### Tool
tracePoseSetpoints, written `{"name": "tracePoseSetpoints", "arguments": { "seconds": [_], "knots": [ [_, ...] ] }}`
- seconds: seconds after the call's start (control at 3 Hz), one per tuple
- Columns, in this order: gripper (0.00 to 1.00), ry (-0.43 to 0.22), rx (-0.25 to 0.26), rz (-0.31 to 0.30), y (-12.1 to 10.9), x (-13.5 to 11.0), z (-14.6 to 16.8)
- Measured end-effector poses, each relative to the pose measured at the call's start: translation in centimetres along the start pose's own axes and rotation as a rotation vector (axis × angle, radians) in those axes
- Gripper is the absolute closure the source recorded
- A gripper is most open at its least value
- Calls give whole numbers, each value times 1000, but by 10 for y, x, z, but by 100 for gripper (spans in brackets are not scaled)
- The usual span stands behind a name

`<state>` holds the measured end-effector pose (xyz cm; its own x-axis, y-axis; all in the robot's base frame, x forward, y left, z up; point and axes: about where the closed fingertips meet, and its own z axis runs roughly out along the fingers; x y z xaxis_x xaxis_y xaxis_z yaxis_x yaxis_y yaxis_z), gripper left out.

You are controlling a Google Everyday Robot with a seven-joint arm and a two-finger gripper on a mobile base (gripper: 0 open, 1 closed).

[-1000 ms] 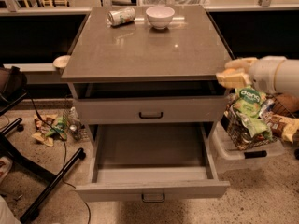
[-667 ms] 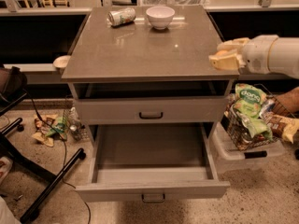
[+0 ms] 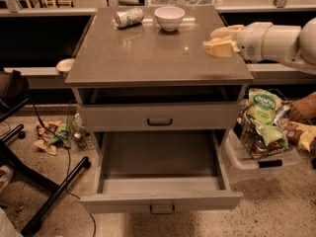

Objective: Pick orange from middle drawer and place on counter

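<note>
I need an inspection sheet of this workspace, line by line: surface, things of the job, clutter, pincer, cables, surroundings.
Surface: counter, glossy grey-brown top.
Job's things: middle drawer pulled open, no orange seen inside it or lying on the counter.
Clutter: can on its side and white bowl near the counter's back edge.
Pincer: pincer over the counter's right side.
Cables: black cable on the floor, left.
Surroundings: basket of snack bags right; chair base and wrappers left.
</note>
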<state>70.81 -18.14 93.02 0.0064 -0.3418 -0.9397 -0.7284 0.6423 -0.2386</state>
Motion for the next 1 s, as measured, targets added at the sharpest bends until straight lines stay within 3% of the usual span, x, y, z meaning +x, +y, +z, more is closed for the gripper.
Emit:
{"name": "tracePoseSetpoints", "arguments": {
  "seconds": [0.33, 1.0],
  "knots": [
    [100, 2, -4, 34, -5, -2, 27],
    [100, 24, -8, 122, -20, 15, 75]
  ]
}}
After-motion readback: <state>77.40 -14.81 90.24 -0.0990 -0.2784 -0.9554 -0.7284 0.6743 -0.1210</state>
